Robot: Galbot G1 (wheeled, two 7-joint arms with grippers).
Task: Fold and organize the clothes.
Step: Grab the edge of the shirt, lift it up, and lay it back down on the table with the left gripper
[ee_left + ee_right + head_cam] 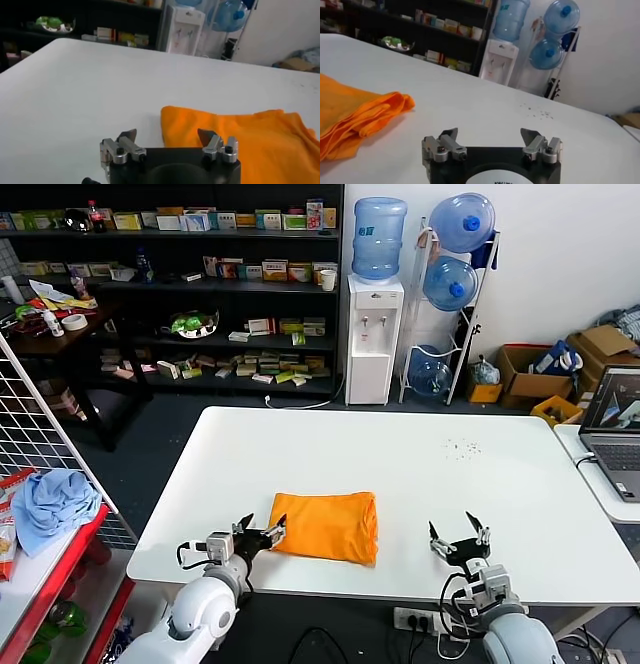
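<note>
Orange T-shirt (327, 526) folded on white table (420, 464), left claw (262, 534) spread at its corner, right claw (459, 540) spread, apart, specks (536, 112) beyond

**Orange T-shirt lies folded on table**

The bright orange T-shirt (327, 526), folded into a compact rectangle with no lettering showing, rests flat between the two claws, its corner just beside the left gripper (268, 535), well apart from the right gripper (458, 536).
</note>
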